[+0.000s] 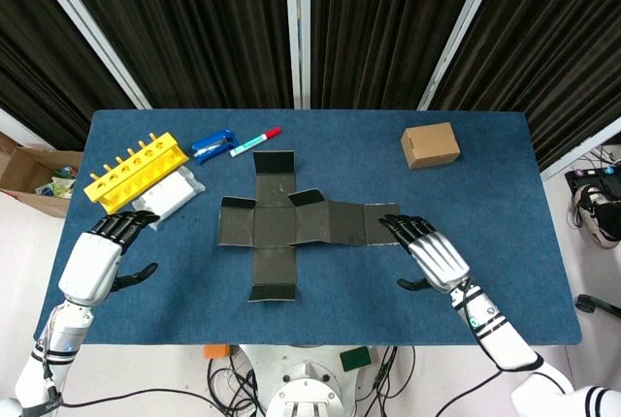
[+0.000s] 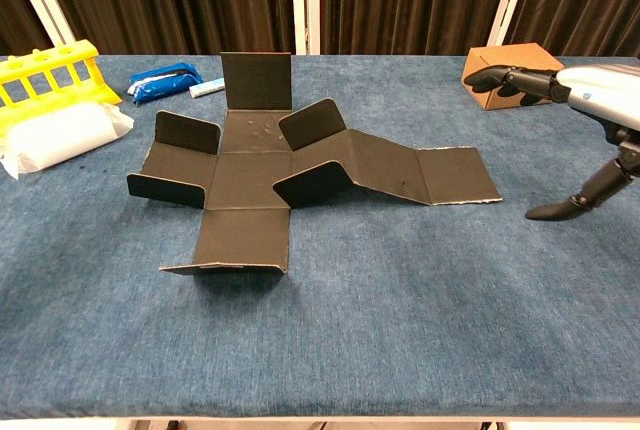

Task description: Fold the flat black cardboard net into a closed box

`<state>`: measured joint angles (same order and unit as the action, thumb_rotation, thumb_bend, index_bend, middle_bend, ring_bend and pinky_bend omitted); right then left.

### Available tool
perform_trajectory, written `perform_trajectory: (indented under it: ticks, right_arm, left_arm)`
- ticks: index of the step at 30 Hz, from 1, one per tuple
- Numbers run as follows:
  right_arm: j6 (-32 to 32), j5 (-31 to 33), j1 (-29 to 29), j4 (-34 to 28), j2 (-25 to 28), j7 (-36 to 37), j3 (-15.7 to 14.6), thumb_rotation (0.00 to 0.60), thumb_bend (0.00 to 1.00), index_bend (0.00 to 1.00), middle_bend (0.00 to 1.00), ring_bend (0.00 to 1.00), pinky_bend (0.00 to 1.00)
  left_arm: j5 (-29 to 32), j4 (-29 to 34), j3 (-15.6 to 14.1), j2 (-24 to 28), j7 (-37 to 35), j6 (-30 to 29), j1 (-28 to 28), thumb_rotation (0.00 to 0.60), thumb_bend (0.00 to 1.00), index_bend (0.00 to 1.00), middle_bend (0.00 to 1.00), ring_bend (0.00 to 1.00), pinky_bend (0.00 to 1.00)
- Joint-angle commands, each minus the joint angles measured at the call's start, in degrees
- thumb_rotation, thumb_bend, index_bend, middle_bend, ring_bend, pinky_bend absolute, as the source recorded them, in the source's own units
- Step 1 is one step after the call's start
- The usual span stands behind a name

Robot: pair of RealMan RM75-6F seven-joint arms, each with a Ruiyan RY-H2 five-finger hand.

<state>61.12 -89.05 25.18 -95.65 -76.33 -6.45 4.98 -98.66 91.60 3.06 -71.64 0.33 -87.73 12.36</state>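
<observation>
our left hand [image 1: 94,264] and right hand [image 1: 434,254] hover with fingers spread, grasping nothing; the light black net [image 1: 291,223] may slide if we push one flap alone.

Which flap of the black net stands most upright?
The far flap, the one toward the curtains near the marker. It rises almost vertical, while the long right strip lies nearly flat and the others only curl up.

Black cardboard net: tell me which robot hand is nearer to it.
Right. The right robot hand hovers open at the tip of the black cardboard net's long right-side strip. The left robot hand sits open near the table's left edge, well apart from the net.
</observation>
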Motion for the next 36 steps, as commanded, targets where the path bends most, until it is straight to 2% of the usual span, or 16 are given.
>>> perform_trajectory:
  ticks: [1,3,4,5,7,8,11,14,17,22,29,36]
  right_arm:
    - [0.3,3.9,0.6,-0.3,-2.3,-4.6,2.1,0.600,0.09,0.00,0.12,0.23,0.30]
    - [0.7,7.9,1.1,-1.0,-4.3,-10.6,3.8,0.600,0.09,0.00,0.14,0.42,0.50]
    - [0.8,9.8,1.5,-1.4,-5.4,-13.2,4.7,0.600,0.08,0.00,0.15,0.54,0.66]
    - [0.4,13.1,2.3,-2.1,-6.9,-16.8,5.8,0.600,0.08,0.00,0.15,0.62,0.79]
    - [-1.0,19.6,4.0,-3.6,-8.8,-22.5,7.4,0.600,0.08,0.00,0.13,0.68,0.91]
    - [-1.8,24.2,5.5,-4.5,-9.9,-27.1,8.3,0.600,0.08,0.00,0.13,0.70,0.94]
    - [-1.6,35.4,9.9,-5.2,-13.3,-37.4,10.5,0.600,0.07,0.00,0.13,0.73,0.98]
    - [-1.0,46.6,14.4,-4.2,-16.5,-43.8,12.5,0.600,0.07,0.00,0.13,0.75,1.00]
    - [-0.3,55.5,18.6,-2.7,-18.9,-47.8,13.9,0.600,0.07,0.00,0.13,0.75,1.00]
    - [-0.7,67.4,24.2,0.6,-21.8,-49.8,16.4,0.600,0.07,0.00,0.13,0.75,1.00]
    - [-0.1,78.4,31.1,6.1,-24.3,-52.1,18.9,0.600,0.09,0.00,0.12,0.75,1.00]
    - [0.0,82.5,34.3,9.7,-25.1,-52.6,18.8,0.600,0.10,0.00,0.12,0.75,1.00]
  left_arm:
    - [0.5,-0.4,-0.1,-0.4,-0.6,0.3,0.1,0.600,0.12,0.24,0.25,0.25,0.32]
    - [0.9,-0.7,-0.3,-0.6,-0.9,0.8,0.3,0.600,0.12,0.24,0.25,0.25,0.32]
    - [1.0,-0.9,-0.4,-0.6,-1.0,1.0,0.3,0.600,0.12,0.24,0.25,0.25,0.32]
    - [1.0,-1.0,-0.5,-0.7,-0.9,1.1,0.4,0.600,0.12,0.24,0.25,0.25,0.32]
    - [1.0,-1.1,-0.8,-0.6,-0.8,1.2,0.4,0.600,0.12,0.24,0.25,0.25,0.32]
    - [1.0,-1.0,-0.9,-0.6,-0.7,1.1,0.3,0.600,0.12,0.24,0.25,0.25,0.31]
    - [1.0,-0.9,-1.1,-0.3,-0.2,0.8,0.1,0.600,0.12,0.24,0.25,0.25,0.31]
    - [1.2,-1.1,-1.2,-0.3,-0.1,0.7,0.0,0.600,0.12,0.24,0.25,0.25,0.31]
    - [1.4,-1.6,-1.4,-0.4,0.2,1.1,0.1,0.600,0.12,0.24,0.25,0.25,0.31]
    - [1.7,-2.3,-1.8,-0.6,0.1,1.9,0.3,0.600,0.12,0.24,0.25,0.25,0.30]
    - [1.9,-2.8,-2.1,-0.5,-0.7,2.1,0.4,0.600,0.12,0.24,0.25,0.25,0.30]
    - [2.1,-3.4,-2.6,-0.7,-1.2,2.2,0.2,0.600,0.12,0.24,0.25,0.25,0.30]
